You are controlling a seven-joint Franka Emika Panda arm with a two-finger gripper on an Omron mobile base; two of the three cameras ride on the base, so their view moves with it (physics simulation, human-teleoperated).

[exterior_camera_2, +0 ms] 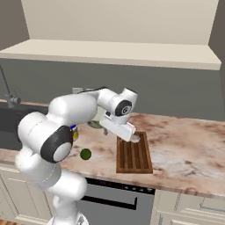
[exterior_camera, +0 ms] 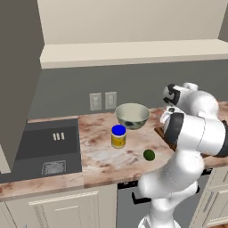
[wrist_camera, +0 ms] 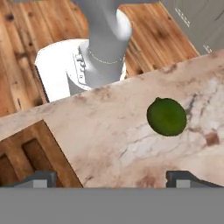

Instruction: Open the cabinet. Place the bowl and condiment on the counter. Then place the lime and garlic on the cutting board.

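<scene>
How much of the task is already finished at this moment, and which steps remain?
Done: the bowl and the condiment stand on the counter. The garlic seems to lie at the cutting board's far edge, beside the open, empty claw. Left: the lime rests on bare counter, off the board, and must be picked up and set there.

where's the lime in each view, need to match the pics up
Left base view: the lime lies low and right of centre on the counter, just right of the condiment.
Right base view: lime at lower left, left of the cutting board.
Hand view: lime right of centre.
Shared landmark: the cutting board.
</scene>
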